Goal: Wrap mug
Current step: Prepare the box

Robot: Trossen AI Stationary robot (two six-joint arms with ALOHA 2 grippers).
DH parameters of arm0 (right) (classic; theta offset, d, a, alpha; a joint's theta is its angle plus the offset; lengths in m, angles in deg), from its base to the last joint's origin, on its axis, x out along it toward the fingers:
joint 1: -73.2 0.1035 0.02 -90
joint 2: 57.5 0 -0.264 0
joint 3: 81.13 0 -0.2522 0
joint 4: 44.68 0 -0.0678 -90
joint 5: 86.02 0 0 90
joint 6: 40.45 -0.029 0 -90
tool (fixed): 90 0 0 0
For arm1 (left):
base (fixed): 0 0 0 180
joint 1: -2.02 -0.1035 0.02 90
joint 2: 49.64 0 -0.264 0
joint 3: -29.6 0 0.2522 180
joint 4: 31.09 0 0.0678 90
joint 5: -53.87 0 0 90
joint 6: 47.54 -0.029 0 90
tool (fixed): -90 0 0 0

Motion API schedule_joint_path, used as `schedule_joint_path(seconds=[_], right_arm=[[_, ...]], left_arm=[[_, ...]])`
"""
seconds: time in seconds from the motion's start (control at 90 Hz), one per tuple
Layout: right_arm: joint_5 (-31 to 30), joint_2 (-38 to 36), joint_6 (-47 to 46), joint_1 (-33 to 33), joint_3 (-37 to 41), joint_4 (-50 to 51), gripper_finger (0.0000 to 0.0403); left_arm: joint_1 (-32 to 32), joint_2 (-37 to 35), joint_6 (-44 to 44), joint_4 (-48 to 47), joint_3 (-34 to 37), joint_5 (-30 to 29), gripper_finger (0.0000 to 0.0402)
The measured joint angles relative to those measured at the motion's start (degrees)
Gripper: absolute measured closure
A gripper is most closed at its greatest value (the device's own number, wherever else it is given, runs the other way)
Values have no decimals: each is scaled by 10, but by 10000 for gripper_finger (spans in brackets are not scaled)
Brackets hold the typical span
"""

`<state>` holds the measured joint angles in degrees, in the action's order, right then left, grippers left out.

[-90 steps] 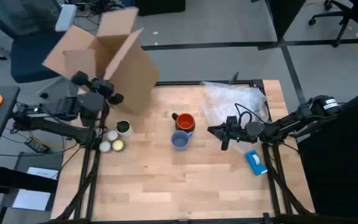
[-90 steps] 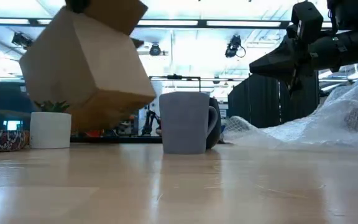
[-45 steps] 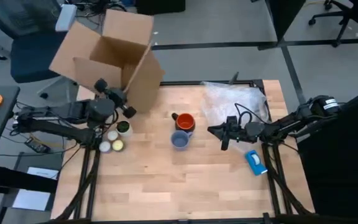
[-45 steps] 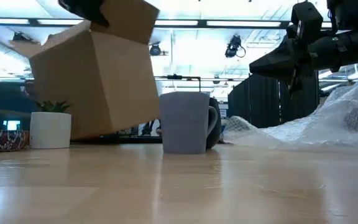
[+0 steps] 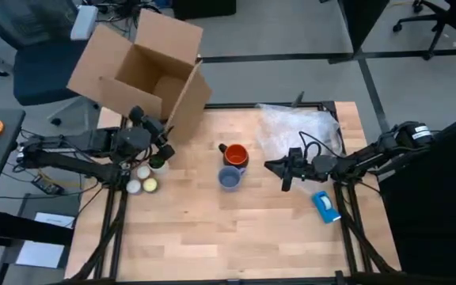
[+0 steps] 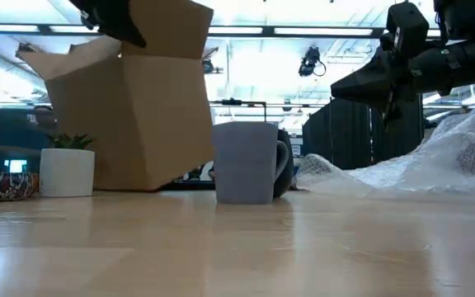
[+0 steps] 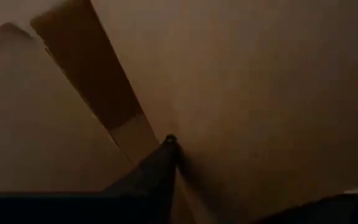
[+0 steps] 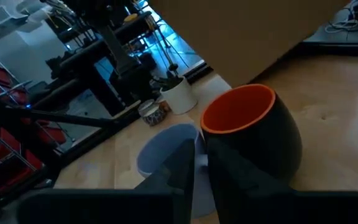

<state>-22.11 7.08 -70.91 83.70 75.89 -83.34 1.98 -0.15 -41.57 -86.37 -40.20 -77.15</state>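
Both end effector states cannot tell | mug [image 5: 235, 154] mid-table | box [image 5: 141, 71] overhangs edge

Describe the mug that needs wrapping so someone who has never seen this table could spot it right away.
Start at the wooden table and find its middle, between the cardboard box and the bubble wrap. Two cups stand touching there. The mug is the round one on the box's side, bright orange inside and dark outside, unlike the straight-sided blue-grey cup.

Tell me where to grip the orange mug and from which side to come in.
Grip the orange mug by its open rim, coming from above. It stands upright, mouth up. The blue-grey mug sits close against one side and the handle points away, so a top approach looks clearest.
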Motion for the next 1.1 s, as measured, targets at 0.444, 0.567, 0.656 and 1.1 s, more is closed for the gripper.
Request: schedule_joint_path(seconds=[0.444, 0.567, 0.656, 1.1], right_arm=[[0, 0, -1, 0, 0, 0, 383], [0, 0, -1, 0, 0, 0, 383], [0, 0, -4, 0, 0, 0, 383], [0, 0, -5, 0, 0, 0, 383]], left_arm=[[0, 2, 38, -66, -72, 98, 275], [0, 2, 52, -120, -82, 98, 272], [0, 2, 50, -136, -96, 97, 266], [2, -4, 47, -128, -248, 257, 254]])
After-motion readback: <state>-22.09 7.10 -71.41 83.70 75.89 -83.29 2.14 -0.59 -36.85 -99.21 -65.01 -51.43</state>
